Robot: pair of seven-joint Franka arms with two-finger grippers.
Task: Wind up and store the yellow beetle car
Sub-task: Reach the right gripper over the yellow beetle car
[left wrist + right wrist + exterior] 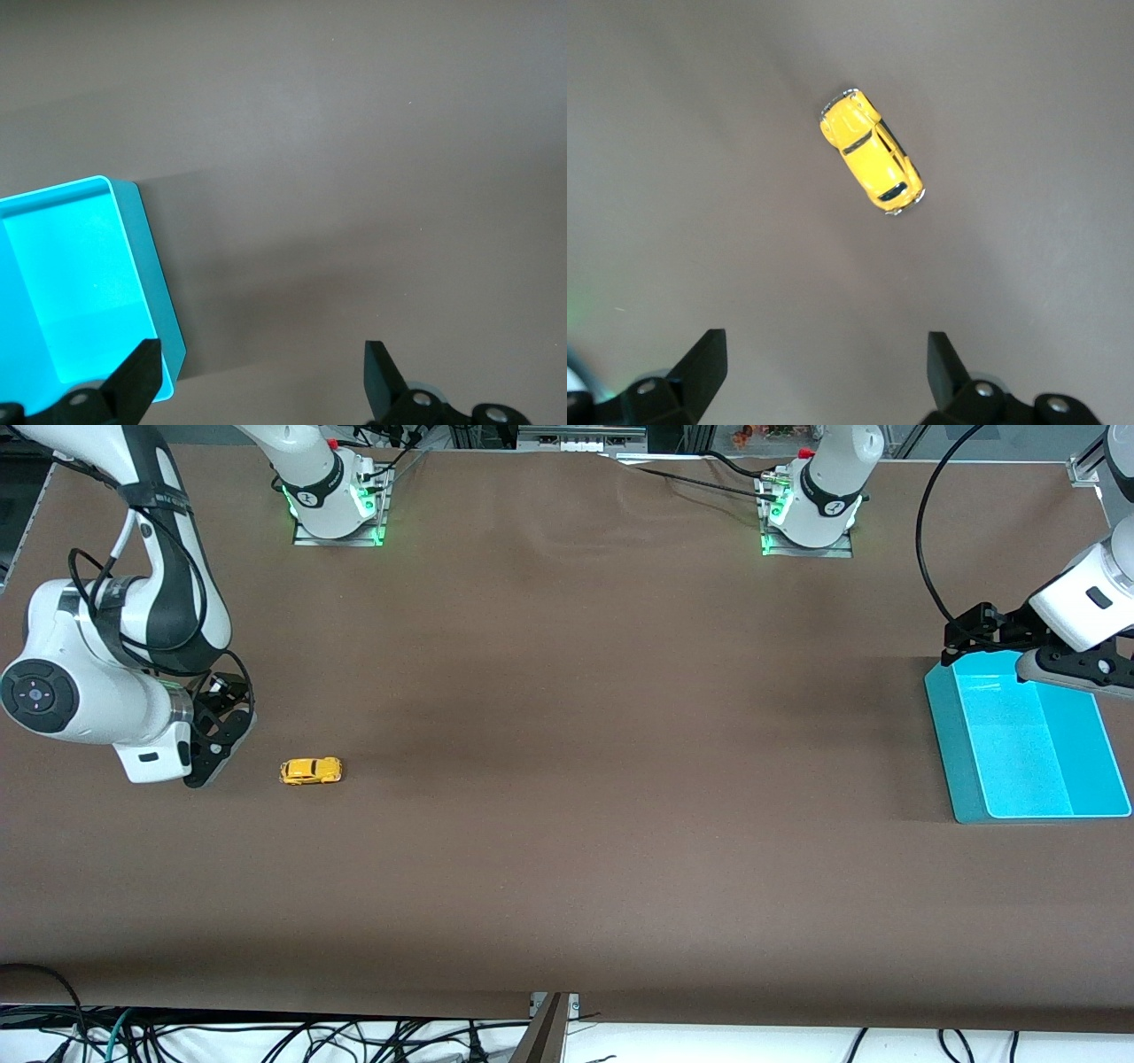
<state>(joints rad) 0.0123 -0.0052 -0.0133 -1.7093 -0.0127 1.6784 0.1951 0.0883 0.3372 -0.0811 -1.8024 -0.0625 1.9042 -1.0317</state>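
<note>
The yellow beetle car (311, 771) stands on its wheels on the brown table, toward the right arm's end. In the right wrist view the car (872, 152) lies a little ahead of the fingertips, apart from them. My right gripper (211, 751) hangs well above the table beside the car, open and empty; the right wrist view (824, 352) shows its jaws wide apart. The cyan tray (944, 726) sits at the left arm's end and is empty. My left gripper (967, 638) is open and empty over the tray's corner nearest the bases; the left wrist view (261, 356) shows the tray's wall (146, 266) by one finger.
The brown cloth (567, 824) covers the whole table. The two arm bases (337, 505) (811, 509) stand along the edge farthest from the front camera. Cables (266, 1036) hang below the table's near edge.
</note>
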